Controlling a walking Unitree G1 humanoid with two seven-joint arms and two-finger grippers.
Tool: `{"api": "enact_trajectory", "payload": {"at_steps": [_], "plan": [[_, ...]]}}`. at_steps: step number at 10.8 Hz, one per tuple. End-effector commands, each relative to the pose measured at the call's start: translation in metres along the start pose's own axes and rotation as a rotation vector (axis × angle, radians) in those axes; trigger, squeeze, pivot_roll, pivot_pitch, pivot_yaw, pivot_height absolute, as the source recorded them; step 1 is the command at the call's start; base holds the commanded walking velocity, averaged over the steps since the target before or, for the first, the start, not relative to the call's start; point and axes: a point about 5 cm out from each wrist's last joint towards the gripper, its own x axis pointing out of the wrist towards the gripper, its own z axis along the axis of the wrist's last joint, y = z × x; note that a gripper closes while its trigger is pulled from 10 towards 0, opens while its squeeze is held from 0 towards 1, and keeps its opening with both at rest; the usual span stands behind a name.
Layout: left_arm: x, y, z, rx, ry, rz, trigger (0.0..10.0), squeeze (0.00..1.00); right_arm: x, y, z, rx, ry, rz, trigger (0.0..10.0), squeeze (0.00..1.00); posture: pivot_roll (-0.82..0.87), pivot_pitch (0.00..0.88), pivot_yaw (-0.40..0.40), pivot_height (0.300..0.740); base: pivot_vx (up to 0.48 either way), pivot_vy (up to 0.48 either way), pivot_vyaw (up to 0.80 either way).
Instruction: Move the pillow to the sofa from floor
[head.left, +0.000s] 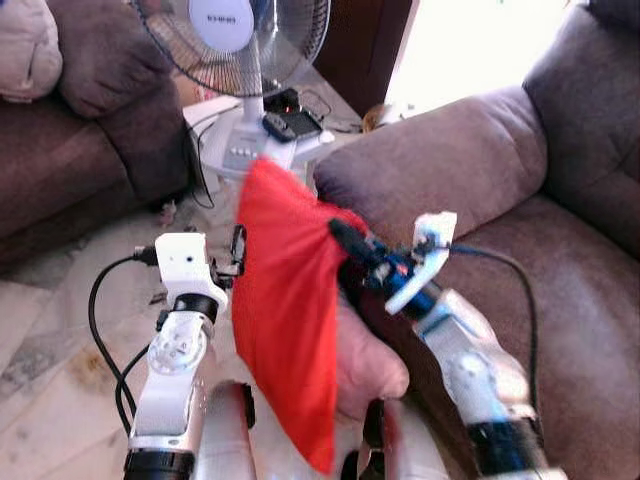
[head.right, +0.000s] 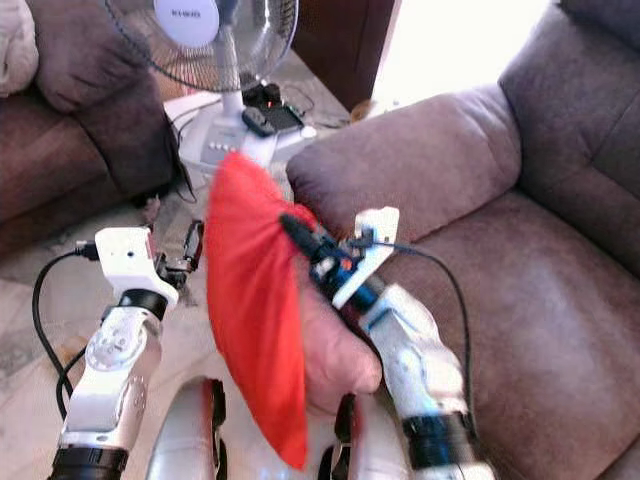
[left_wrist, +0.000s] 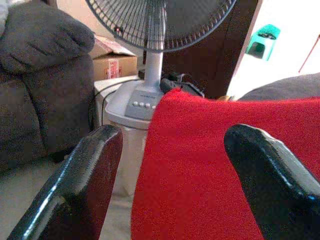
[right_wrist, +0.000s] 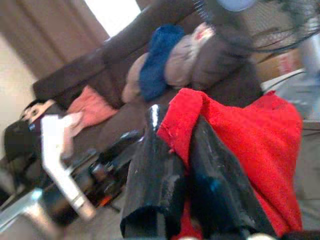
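Note:
The pillow, red on one face and pink on the other, hangs on edge in the air in front of me, beside the armrest of the brown sofa on the right. My right gripper is shut on the pillow's upper red edge; the right wrist view shows the fabric pinched between the black fingers. At the pillow's left side my left gripper is open. In the left wrist view the red face lies just beyond the spread fingers, not touching them.
A standing fan with a white base and cables stands straight ahead on a low white table. A second brown sofa with a pale cushion is at the left. A black cable loops off my left arm.

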Motion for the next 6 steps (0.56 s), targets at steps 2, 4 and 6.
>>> {"api": "enact_trajectory", "payload": {"at_steps": [2,4,6], "plan": [[-0.001,0.003,0.006,-0.01,-0.01,0.009,10.0,0.0,-0.003,0.016,0.016,-0.031,-0.043,0.142,10.0,0.0,0.15,0.061,-0.09,0.615,0.0,0.0,0.0],[0.002,0.006,0.01,-0.012,-0.019,0.007,10.0,0.0,-0.006,0.019,0.015,-0.039,-0.019,0.157,10.0,0.0,0.15,0.056,-0.089,0.615,0.0,0.0,0.0],[-0.001,0.005,0.004,-0.014,0.0,0.01,10.0,0.0,-0.012,-0.031,0.008,-0.132,0.007,-0.276,10.0,0.0,0.15,0.065,-0.088,0.615,0.0,0.0,0.0]]}}
